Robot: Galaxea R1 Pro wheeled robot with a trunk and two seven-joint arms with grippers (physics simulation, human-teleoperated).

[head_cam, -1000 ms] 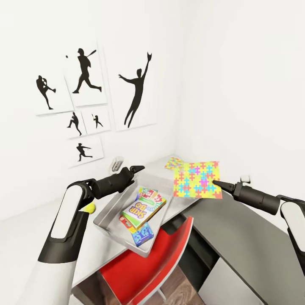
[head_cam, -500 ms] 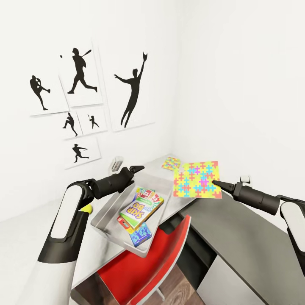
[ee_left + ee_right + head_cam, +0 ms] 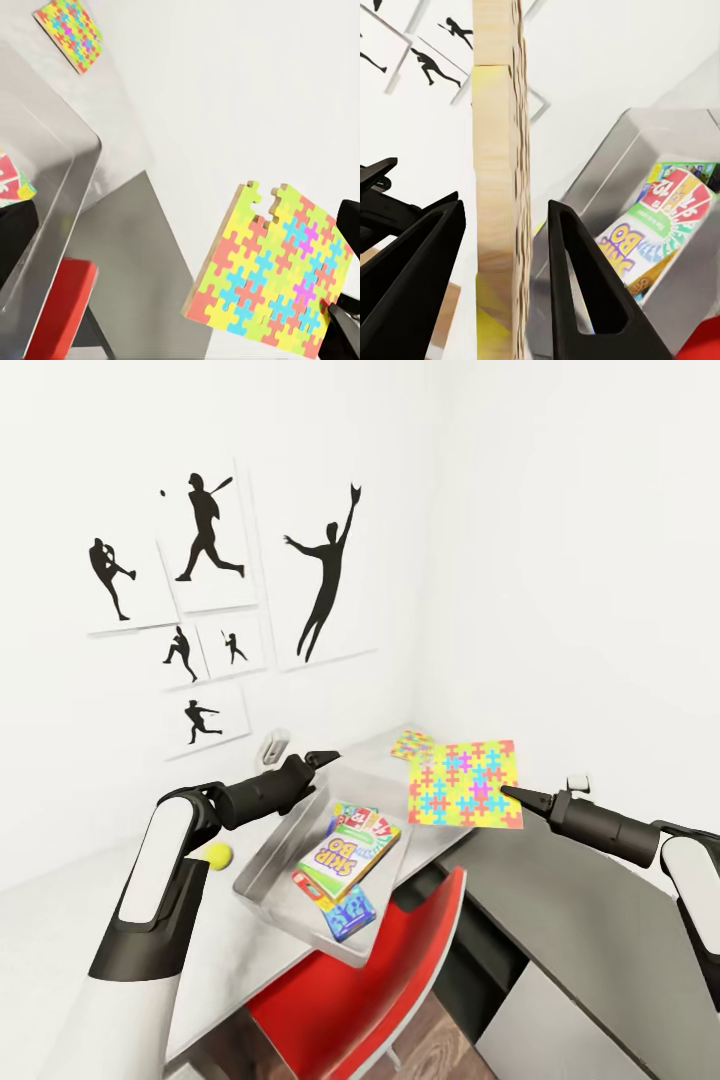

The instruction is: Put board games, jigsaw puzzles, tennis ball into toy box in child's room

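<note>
Taking the toy box (image 3: 262, 865) on the table (image 3: 60, 940) as the landmark: to its left, the tennis ball (image 3: 218, 854) lies on the table just beside the box's wall, not yet put away. Above the box's far left rim the left end effector (image 3: 322, 758) hovers with nothing in it, its fingers wide open.

Inside the box lie three board games in a stack, the Skip-Bo box (image 3: 345, 857) on top. Beyond the box's far corner a second jigsaw puzzle (image 3: 408, 744) lies flat on the table.

To the right of the box, and higher than its rim, the right end effector (image 3: 508, 792) pinches a jigsaw puzzle (image 3: 465, 782) by its right edge; the board stands nearly upright in the air, its face toward the head camera. The right wrist view shows the two fingers (image 3: 581, 285) on either side of the board's wooden edge, clamped on it.

The step in hand looks to be carrying this puzzle over the box. To do it well, the arm should travel leftward until the board is above the open interior, tip it toward flat, and lower it close to the games before letting go; released upright from this height, it could strike the rim and land on the table or the red chair (image 3: 380, 980) in front of the box. The left arm should stay back from the drop path.
</note>
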